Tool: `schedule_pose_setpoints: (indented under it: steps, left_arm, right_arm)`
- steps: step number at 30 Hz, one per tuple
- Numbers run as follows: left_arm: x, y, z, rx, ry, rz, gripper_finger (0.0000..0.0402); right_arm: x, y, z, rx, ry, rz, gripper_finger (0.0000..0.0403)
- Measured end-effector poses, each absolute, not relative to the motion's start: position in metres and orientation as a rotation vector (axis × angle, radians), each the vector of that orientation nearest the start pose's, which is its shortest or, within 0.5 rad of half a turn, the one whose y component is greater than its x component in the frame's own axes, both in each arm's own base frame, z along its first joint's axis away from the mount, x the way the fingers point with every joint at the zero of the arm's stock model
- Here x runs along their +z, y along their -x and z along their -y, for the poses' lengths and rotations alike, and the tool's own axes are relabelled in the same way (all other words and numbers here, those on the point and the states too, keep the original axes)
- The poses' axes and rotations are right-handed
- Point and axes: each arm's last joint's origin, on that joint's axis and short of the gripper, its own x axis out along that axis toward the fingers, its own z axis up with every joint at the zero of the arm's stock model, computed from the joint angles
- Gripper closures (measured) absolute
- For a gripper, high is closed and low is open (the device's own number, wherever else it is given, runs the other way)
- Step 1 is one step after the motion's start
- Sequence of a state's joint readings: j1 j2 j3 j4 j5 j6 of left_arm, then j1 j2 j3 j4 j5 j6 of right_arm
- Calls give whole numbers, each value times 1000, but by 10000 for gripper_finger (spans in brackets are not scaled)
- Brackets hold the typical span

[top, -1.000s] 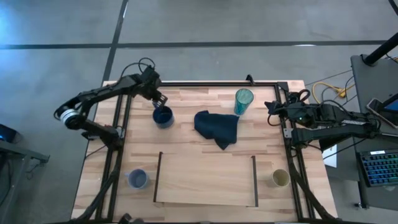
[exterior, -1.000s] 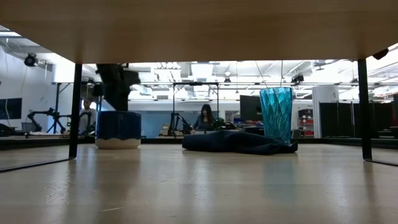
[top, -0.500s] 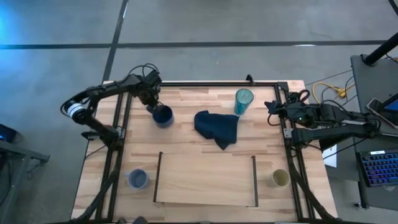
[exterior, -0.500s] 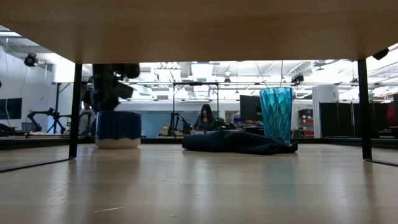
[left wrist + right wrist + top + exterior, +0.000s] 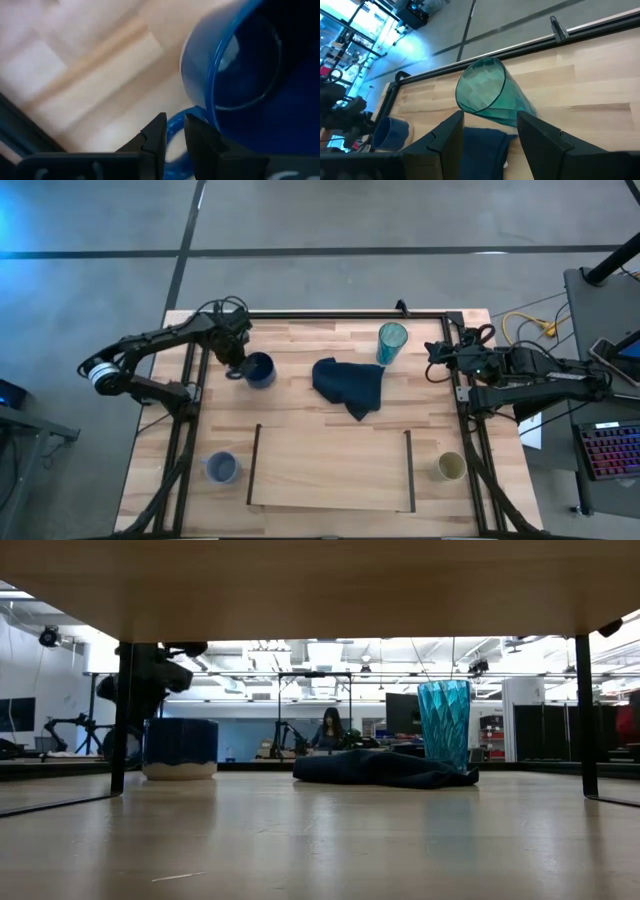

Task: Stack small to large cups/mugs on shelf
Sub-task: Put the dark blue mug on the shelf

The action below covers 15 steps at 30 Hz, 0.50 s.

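My left tool [image 5: 174, 131] sits at the dark blue mug [image 5: 260, 368], near the far left corner of the tabletop [image 5: 430, 390]. Its two fingers are drawn narrow around the mug's handle [image 5: 176, 131], which runs between them in the left wrist view; whether they actually pinch it or just bracket it I cannot tell. I judge the handle is the sensible place to take hold, since the mug's body looks too broad for this tool.

My right tool [image 5: 487, 132] waits at the far right edge of the tabletop, fingers partly open and empty, aimed at the teal tumbler [image 5: 391, 342]. The tumbler stands upright near the far edge, just beside the dark blue cloth [image 5: 349, 386], which lies crumpled about mid-tabletop.

The shelf [image 5: 330, 468] lies flat along the near edge, between its two dark rails, with nothing on it. The grey-blue cup [image 5: 221, 468] stands just outside its left rail and the beige cup [image 5: 451, 467] well outside its right rail, each near a near corner. So no stacking is done yet.

Since the order runs small to large, I expect the mug has to be carried across to the shelf without clipping the left rail or the grey-blue cup.
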State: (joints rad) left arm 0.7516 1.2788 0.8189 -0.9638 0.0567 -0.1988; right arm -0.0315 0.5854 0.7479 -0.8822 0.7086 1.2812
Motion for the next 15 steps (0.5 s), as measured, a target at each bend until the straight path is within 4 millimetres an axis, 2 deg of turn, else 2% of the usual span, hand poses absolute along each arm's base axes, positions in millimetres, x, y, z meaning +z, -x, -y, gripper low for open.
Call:
schedule_pose_setpoints:
  steps: [5, 15]
  left_arm:
    - [201, -150, -124, 638, 803, -1270, 347]
    - [216, -161, -101, 571, 816, -1184, 347]
  right_arm:
    - [289, -99, 22, -1018, -926, -140, 227]
    - [289, -99, 22, -1015, -905, -153, 227]
